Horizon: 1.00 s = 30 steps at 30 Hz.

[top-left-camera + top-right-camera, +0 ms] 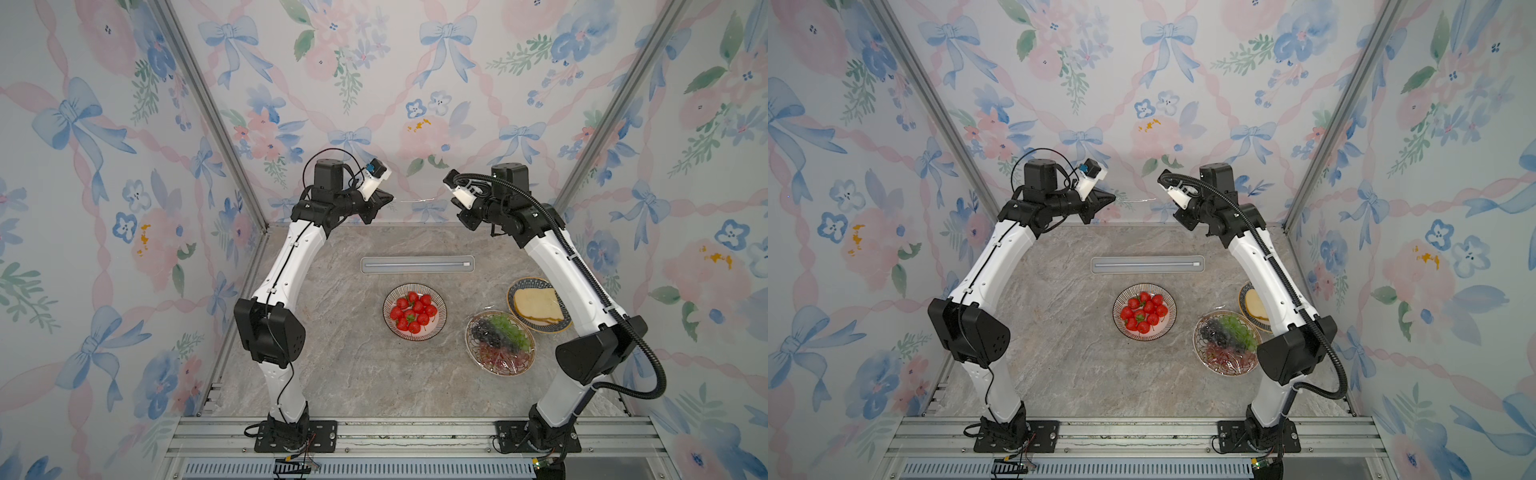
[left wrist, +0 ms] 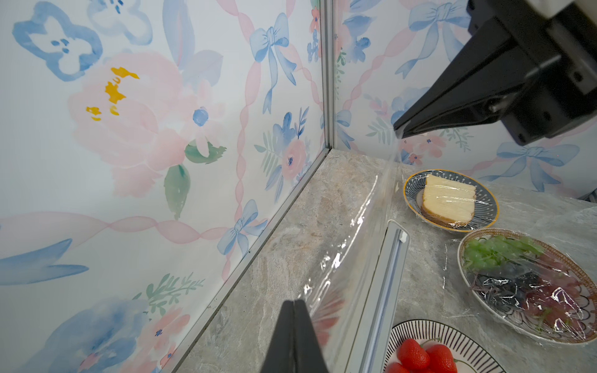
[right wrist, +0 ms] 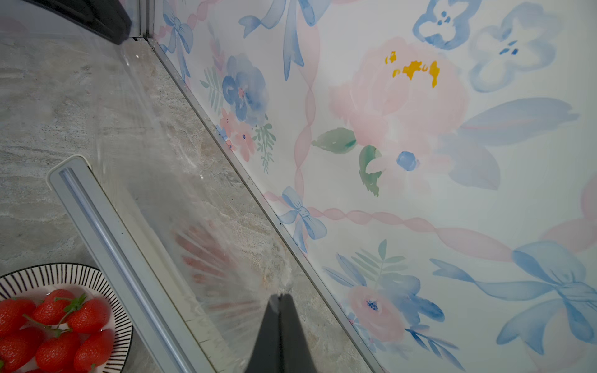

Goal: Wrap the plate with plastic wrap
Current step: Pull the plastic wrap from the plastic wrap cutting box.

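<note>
Two grippers are lifted high near the back wall (image 1: 415,124), and each one is clenched on a top corner of the plastic wrap (image 2: 355,258). The left gripper (image 2: 294,302) has its jaws pressed together on the film, and so does the right gripper (image 3: 280,295). The clear sheet hangs stretched between them and goes down to the long box (image 1: 417,264), which lies flat on the marble table (image 1: 332,332). Whether the sheet is already cut from the box I cannot tell.

The striped plate (image 1: 440,299) with red strawberries (image 1: 413,311) stands uncovered just beside the box, on the side away from the wall. So the box lies between the hanging film and this plate.

To the right are two more plates, touching or almost touching each other. One plate (image 1: 519,286) holds bread (image 1: 536,305), the other plate (image 1: 471,328) holds grapes, and both show shiny film over them in the left wrist view. In both top views the right forearm hides part of the bread plate.
</note>
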{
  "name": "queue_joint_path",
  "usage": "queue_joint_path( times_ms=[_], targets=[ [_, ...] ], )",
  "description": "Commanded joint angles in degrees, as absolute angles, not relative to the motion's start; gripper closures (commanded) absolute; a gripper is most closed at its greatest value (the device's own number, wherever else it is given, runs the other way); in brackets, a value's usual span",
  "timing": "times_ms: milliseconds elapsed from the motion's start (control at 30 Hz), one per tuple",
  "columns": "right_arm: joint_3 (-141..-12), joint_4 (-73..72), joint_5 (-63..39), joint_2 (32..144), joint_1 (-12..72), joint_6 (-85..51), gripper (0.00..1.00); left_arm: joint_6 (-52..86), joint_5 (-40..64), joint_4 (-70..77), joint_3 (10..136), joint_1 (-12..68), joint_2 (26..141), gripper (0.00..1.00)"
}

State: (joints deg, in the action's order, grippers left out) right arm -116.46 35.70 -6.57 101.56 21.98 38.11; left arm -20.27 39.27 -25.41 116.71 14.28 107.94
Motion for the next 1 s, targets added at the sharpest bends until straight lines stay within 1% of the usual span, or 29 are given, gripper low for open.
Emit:
queue_joint_path(
  times_ms=[0, 967],
  targets=[
    [-118.7, 32.2, -5.1, 99.1, 22.5, 37.6, 1.0, -19.2, 39.1, -23.4, 118.7, 14.6, 105.4, 1.0],
    [-118.0, 31.8, -4.3, 98.2, 22.6, 37.7, 1.0, -19.1, 38.2, -23.2, 119.5, 15.2, 105.2, 1.0]
  ],
)
